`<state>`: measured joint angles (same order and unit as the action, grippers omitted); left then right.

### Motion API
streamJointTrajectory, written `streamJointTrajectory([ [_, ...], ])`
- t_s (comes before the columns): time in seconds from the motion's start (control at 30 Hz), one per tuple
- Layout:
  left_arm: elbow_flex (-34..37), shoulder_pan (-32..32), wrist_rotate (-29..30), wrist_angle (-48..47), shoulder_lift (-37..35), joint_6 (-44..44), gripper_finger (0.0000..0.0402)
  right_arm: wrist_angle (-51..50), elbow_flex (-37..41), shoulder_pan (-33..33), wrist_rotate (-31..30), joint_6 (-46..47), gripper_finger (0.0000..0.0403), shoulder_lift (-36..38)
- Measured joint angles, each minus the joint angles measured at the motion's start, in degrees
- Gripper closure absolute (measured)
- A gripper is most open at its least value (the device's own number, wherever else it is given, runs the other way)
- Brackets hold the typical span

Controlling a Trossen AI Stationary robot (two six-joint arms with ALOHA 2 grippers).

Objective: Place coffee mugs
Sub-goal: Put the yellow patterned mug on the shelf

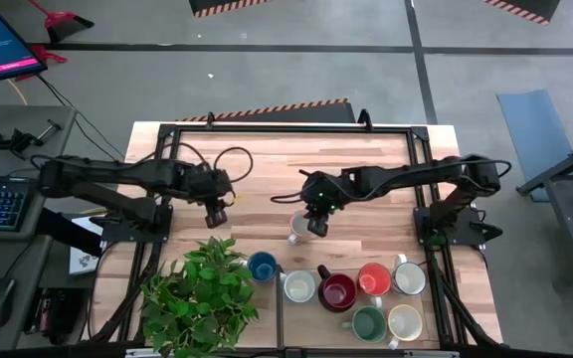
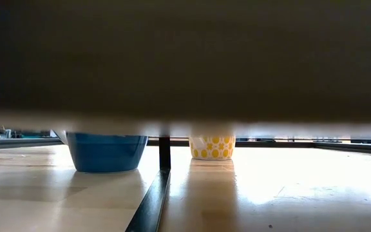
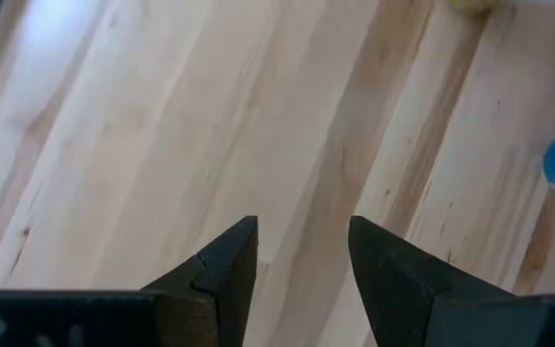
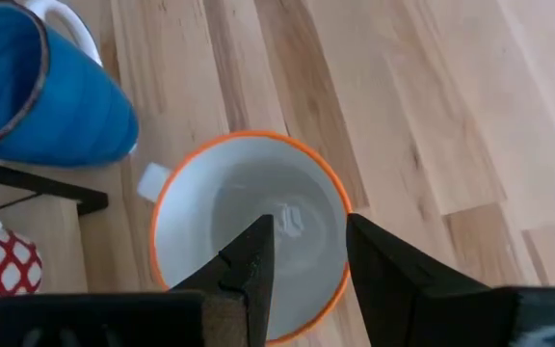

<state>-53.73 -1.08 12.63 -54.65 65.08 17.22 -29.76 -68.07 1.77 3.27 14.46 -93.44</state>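
Note:
A white mug with an orange rim [image 4: 210,193] stands upright on the wooden table [image 1: 366,139], a little right of its middle [image 1: 296,231]. In the low view its outside shows a yellow pattern [image 2: 212,147]. My right gripper [image 4: 306,236] hangs open over the mug's mouth, slanting down [image 1: 316,225]; no touch shows. A blue mug [image 4: 37,92] stands just in front of it [image 1: 262,266], a little to the left. My left gripper [image 3: 302,241] is open over bare wood left of the middle [image 1: 217,213], with nothing between its fingers.
Several mugs stand in a cluster near the front edge: white [image 1: 299,286], dark red [image 1: 336,291], orange [image 1: 373,278], white [image 1: 409,276], green [image 1: 369,323], cream [image 1: 404,321]. A leafy potted plant [image 1: 202,298] fills the near left. A black frame [image 1: 286,127] rims the table.

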Motion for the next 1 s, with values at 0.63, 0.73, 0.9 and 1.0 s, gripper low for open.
streamJointTrajectory([
  [0.63, 2.26, -0.02, 0.45, 2.16, -3.38, 1.72, 0.0248, 0.45, -0.55, -0.32, 0.97, -2.78, 0.0292, -4.95],
  [0.73, 2.26, -0.02, 0.45, 2.17, -3.38, 1.72, 0.0248, 0.35, -0.55, -0.34, 1.48, -2.96, 0.0292, -4.95],
  [0.9, 2.26, -0.02, 0.45, 2.23, -3.38, 2.65, 0.0248, -1.30, -0.53, -0.34, 1.59, -2.95, 0.0292, -5.41],
  [1.0, 2.26, -0.02, 0.45, 2.31, -3.38, 3.41, 0.0248, -1.58, -0.54, -0.31, 1.30, -2.95, 0.0292, -5.65],
])
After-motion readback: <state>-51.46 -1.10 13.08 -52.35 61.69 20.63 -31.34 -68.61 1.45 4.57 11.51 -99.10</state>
